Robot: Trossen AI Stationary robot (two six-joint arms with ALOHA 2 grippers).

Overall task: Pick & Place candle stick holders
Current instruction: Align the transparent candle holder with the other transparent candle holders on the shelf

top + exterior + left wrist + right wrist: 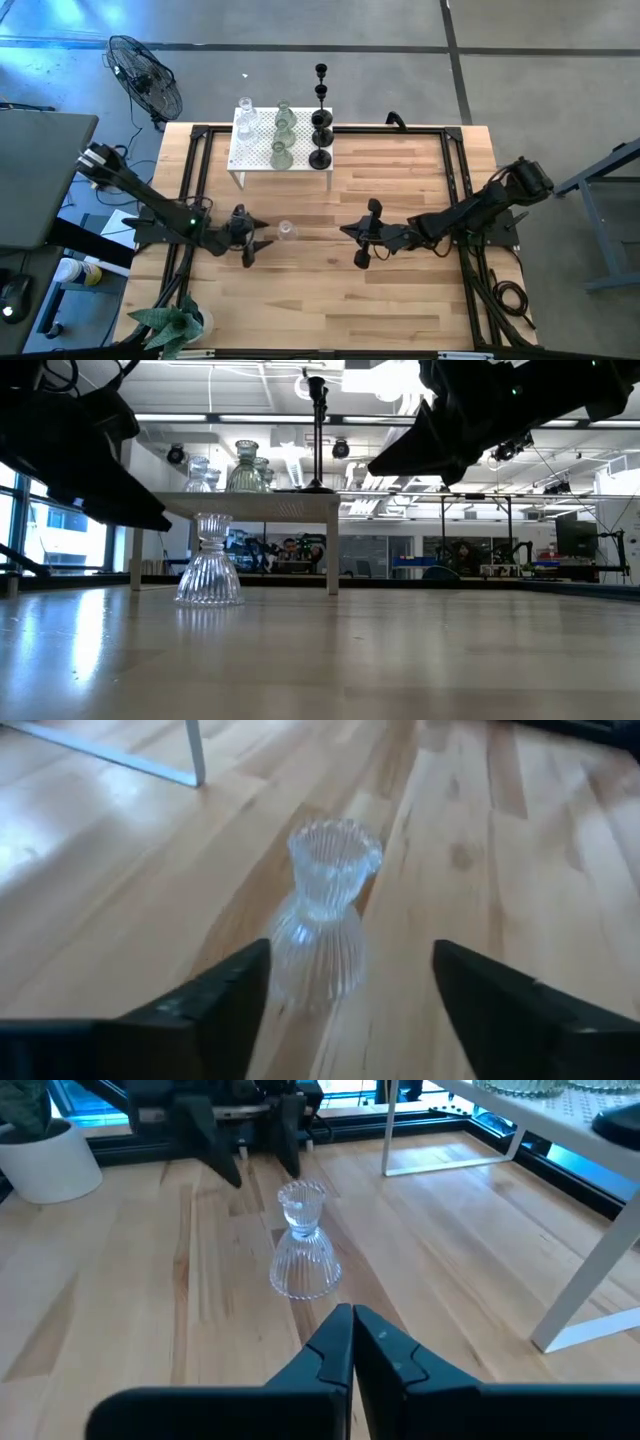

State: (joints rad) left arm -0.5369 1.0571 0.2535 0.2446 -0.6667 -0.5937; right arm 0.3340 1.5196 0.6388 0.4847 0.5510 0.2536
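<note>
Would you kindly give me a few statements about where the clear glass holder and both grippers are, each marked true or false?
1. The clear ribbed holder stands upright on the wooden table. True.
2. The left gripper is clamped on that holder. False: its fingers are apart, and the holder stands free ahead of them.
3. The right gripper has its fingers together and holds nothing. True.
4. The black holders lie on the wooden table. False: they stand on the white perforated stand.
</note>
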